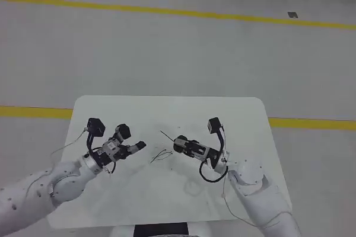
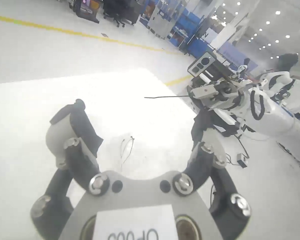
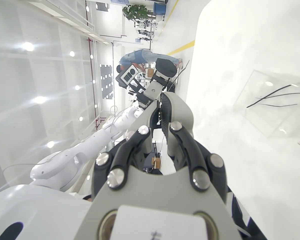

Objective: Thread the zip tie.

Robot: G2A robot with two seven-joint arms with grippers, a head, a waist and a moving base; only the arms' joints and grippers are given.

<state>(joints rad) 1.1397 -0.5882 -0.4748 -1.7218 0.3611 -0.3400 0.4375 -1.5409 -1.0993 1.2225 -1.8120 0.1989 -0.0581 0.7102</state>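
Left hand (image 1: 132,138) hovers spread; right hand (image 1: 179,144), level, seemingly clamps the zip tie (image 2: 162,97).

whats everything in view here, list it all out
table: one, white, rounded corners, in front of the robot
held zip tie: one, black, clamped in the right gripper above the table, free end pointing toward the left gripper
loose zip ties: a few, black, lying on the table between the two grippers
clear plastic piece: one, transparent, on the table near the loose zip ties; cannot tell whether they lie in it
floor lines: two, yellow, on the grey floor beyond the table
left gripper: one, black and grey, open and empty, above the table
right gripper: one, black and grey, shut on the held zip tie
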